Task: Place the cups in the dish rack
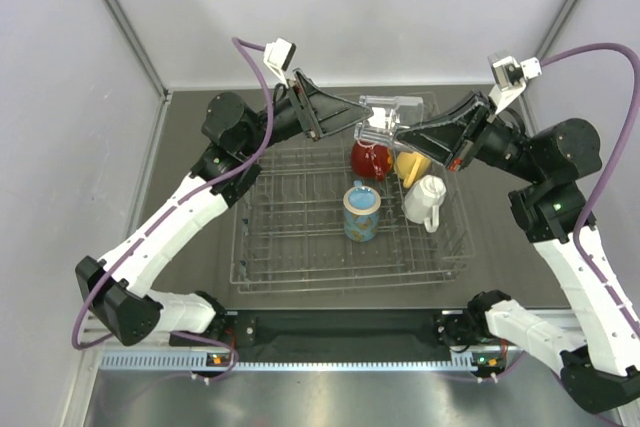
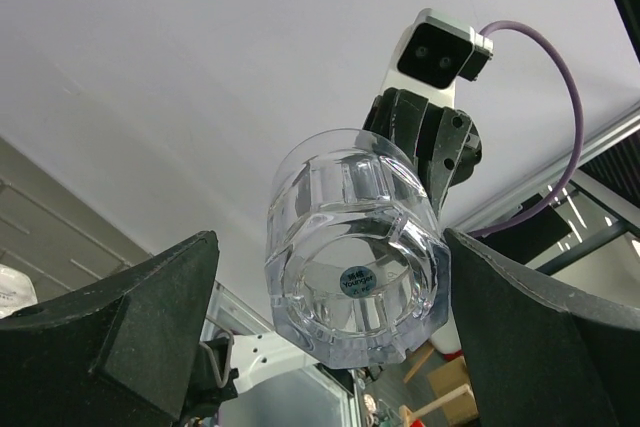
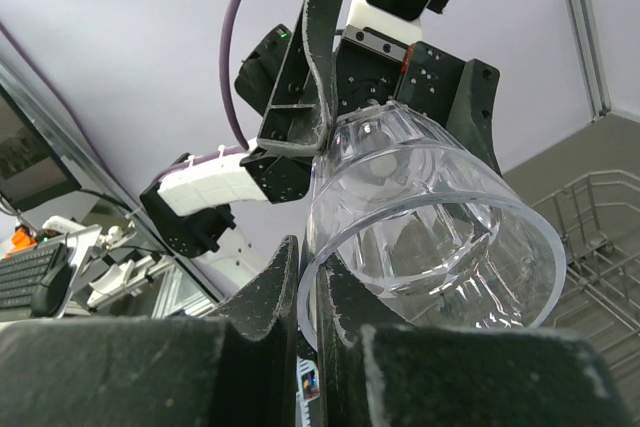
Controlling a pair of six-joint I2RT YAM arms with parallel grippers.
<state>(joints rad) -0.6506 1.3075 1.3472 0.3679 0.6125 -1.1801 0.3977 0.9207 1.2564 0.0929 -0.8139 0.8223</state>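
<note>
Dark worktop (image 1: 495, 257) carries the grey wire dish rack (image 1: 340, 285); only the top view shows me its load: blue mug (image 1: 361, 212), white handled mug (image 1: 425, 199), yellow mug (image 1: 410, 165) and red cup (image 1: 370, 159), grouped right of centre. Above its far edge hangs the clear glass (image 1: 392, 107). My right wrist view shows the right tool (image 3: 308, 265) clamped on the rim; the left wrist view shows the left tool (image 2: 328, 247) spread wide about the base, one finger clear of it.

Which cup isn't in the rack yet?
The clear glass: it hangs over the far edge of the dish rack, pinched at the rim by the right hand. The red cup, yellow mug, white mug and blue mug all sit inside.
</note>
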